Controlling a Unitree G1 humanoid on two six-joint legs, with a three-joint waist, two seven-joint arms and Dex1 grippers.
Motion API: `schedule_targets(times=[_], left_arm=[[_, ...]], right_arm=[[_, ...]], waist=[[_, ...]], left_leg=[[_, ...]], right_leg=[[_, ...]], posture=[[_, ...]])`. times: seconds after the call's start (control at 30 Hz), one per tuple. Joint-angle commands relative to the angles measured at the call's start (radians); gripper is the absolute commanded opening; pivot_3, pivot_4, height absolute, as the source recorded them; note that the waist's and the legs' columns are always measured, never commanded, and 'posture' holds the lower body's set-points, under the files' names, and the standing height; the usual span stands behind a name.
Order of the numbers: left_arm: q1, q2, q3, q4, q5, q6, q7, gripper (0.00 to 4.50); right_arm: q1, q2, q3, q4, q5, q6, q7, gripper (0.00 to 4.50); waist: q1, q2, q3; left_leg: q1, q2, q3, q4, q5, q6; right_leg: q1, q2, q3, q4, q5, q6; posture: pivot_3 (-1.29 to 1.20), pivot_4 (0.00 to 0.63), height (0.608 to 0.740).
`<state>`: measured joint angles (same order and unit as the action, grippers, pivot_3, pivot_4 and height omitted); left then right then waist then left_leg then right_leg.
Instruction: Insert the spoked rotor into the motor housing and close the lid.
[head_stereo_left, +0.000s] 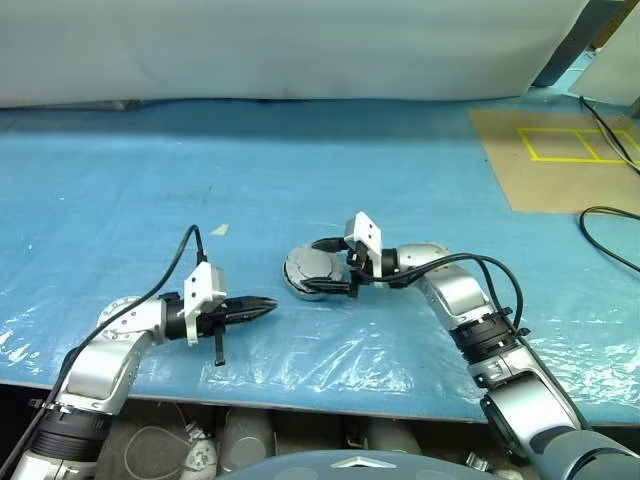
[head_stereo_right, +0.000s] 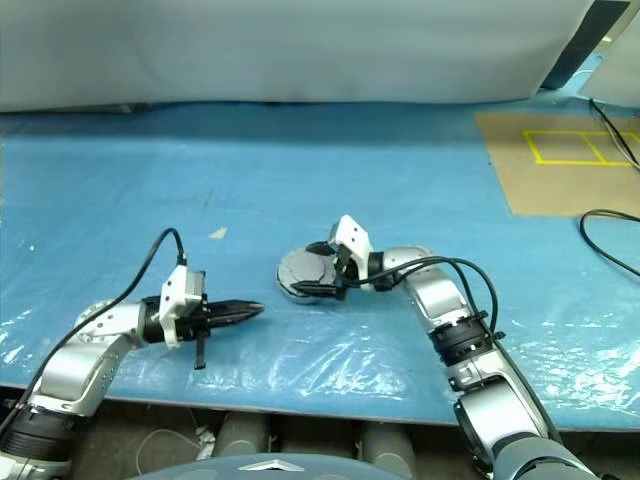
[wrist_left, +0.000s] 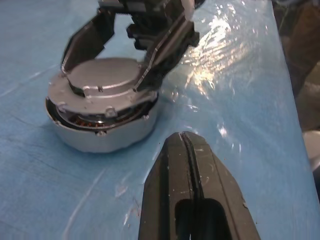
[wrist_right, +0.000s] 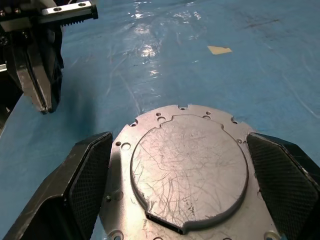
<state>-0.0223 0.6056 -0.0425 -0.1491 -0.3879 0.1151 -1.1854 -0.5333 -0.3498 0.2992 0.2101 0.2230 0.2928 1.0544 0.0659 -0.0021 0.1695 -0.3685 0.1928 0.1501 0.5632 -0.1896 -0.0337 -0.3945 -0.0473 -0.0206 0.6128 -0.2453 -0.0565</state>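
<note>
1 lid (wrist_left: 102, 80), 1 motor housing (wrist_left: 107, 132)

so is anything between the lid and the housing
Nothing visible. The lid already lies on the housing, tilted, with the windings showing in a gap on one side. The open right gripper straddles it.

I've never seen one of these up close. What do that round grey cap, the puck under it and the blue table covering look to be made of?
The lid looks like bare metal, matt grey and covered in fine scratches. The motor housing seems cast metal too, dull silver, with copper-coloured windings showing inside. The blue covering looks like thin plastic sheeting: it wrinkles and glares.
</note>
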Motion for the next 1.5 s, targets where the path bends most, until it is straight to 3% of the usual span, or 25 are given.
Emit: schedule_targets(times=[0.03, 0.13, 0.23, 0.93, 1.5], left_arm=[[-0.021, -0.026, 0.013, -0.01, -0.025, -0.006, 0.03, 0.0], [-0.029, -0.033, 0.013, 0.003, -0.013, -0.019, 0.042, 0.0], [-0.026, -0.031, 0.013, 0.006, -0.012, -0.021, 0.045, 0.0], [-0.015, -0.032, 0.018, 0.016, -0.008, -0.026, 0.077, 0.0], [-0.01, -0.028, 0.021, 0.011, -0.02, -0.019, 0.09, 0.0]], right_arm=[[-0.007, -0.002, 0.028, 0.017, -0.047, -0.043, 0.004, 4.48], [-0.001, -0.011, 0.046, 0.024, -0.082, -0.082, 0.017, 3.92], [0.004, -0.011, 0.047, 0.019, -0.091, -0.089, 0.018, 2.97], [-0.086, 0.114, -0.002, 0.019, -0.06, -0.028, -0.046, 2.96], [-0.042, 0.072, 0.04, 0.068, -0.111, -0.094, -0.003, 2.96]], waist=[[0.0, 0.0, 0.0], [0.0, 0.0, 0.0], [-0.001, 0.0, 0.0], [-0.022, 0.0, 0.0], [-0.022, 0.0, 0.0]], left_leg=[[0.0, 0.0, 0.0, 0.0, 0.0, 0.0], [0.001, 0.0, 0.0, 0.001, 0.0, 0.0], [0.002, 0.0, 0.0, 0.002, 0.0, 0.0], [-0.001, 0.0, 0.0, 0.002, 0.0, 0.0], [-0.001, 0.0, 0.0, 0.002, 0.0, 0.0]], right_leg=[[0.0, 0.0, 0.0, 0.0, 0.0, 0.0], [0.0, 0.0, 0.0, 0.002, 0.0, 0.0], [0.0, 0.0, 0.001, 0.004, 0.0, 0.0], [-0.004, 0.0, 0.001, 0.007, -0.001, -0.002], [-0.004, 0.0, 0.001, 0.008, -0.001, -0.002]], posture=[[0.0, 0.15, 0.74], [0.0, 0.15, 0.74], [0.0, 0.15, 0.74], [0.0, 0.15, 0.74], [0.0, 0.15, 0.74]])
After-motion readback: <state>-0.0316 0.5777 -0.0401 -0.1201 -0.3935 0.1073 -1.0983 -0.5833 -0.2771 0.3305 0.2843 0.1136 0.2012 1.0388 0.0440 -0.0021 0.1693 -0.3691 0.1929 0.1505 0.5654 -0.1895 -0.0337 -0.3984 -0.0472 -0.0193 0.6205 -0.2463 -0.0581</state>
